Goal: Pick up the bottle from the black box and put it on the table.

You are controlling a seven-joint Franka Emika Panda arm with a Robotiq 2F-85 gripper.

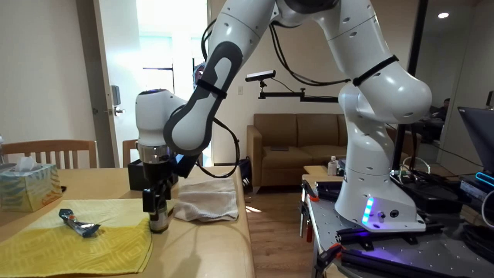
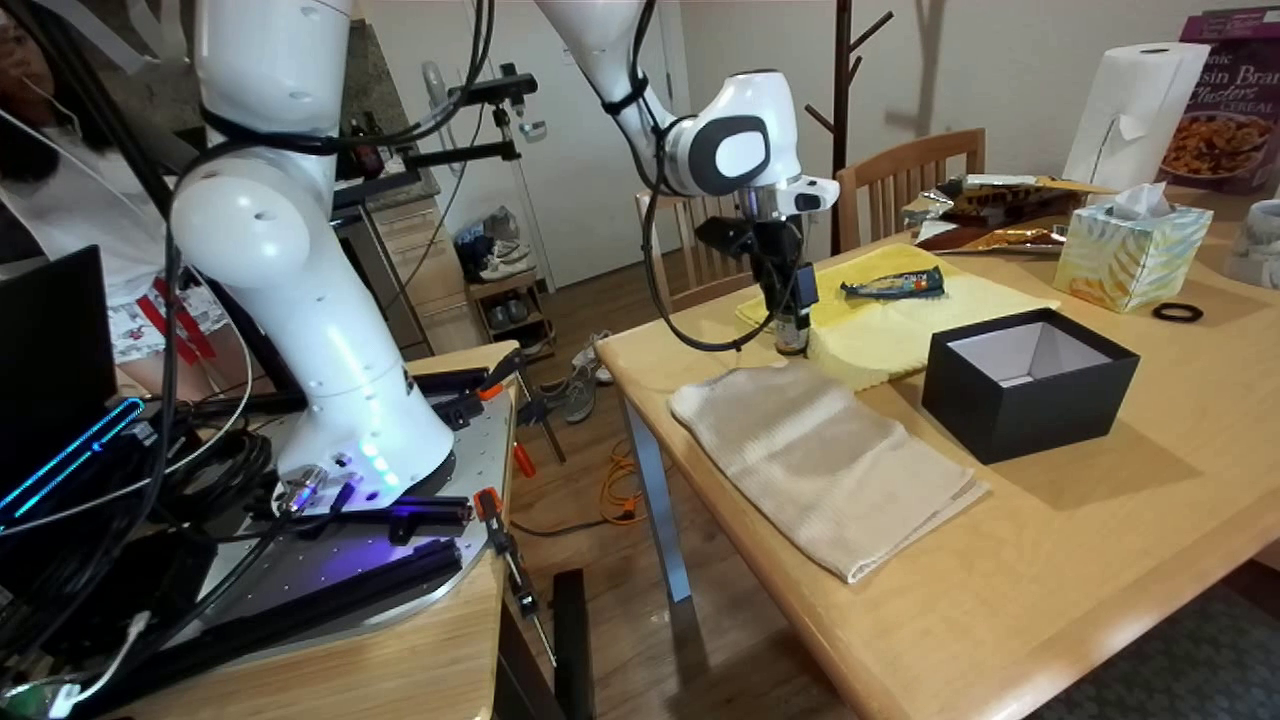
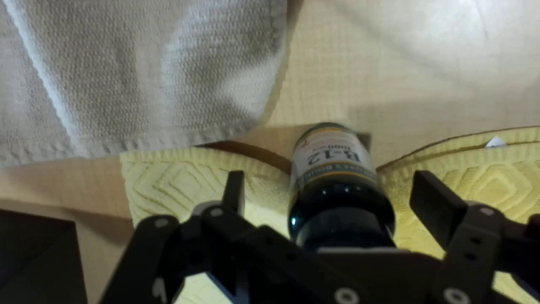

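The bottle (image 3: pixel 335 164) is dark with a white and green B-12 label and a dark cap. It stands upright on the table, at the edge of the yellow towel; it also shows low under the gripper in both exterior views (image 1: pixel 159 223) (image 2: pixel 791 338). My gripper (image 3: pixel 330 188) is open, with one finger on each side of the bottle and a gap on both sides. The gripper also shows over the bottle in both exterior views (image 1: pixel 157 199) (image 2: pixel 788 290). The palm hides part of the cap. The black box (image 2: pixel 1045 425) stands open-topped on the table, apart from the bottle.
A beige cloth (image 2: pixel 830 470) lies near the bottle by the table edge. The yellow towel (image 1: pixel 104 247) bears a shiny snack wrapper (image 1: pixel 79 224). A tissue box (image 1: pixel 31 187), a paper towel roll (image 2: pixel 1135 120) and snack bags (image 2: pixel 1010 205) stand or lie farther off.
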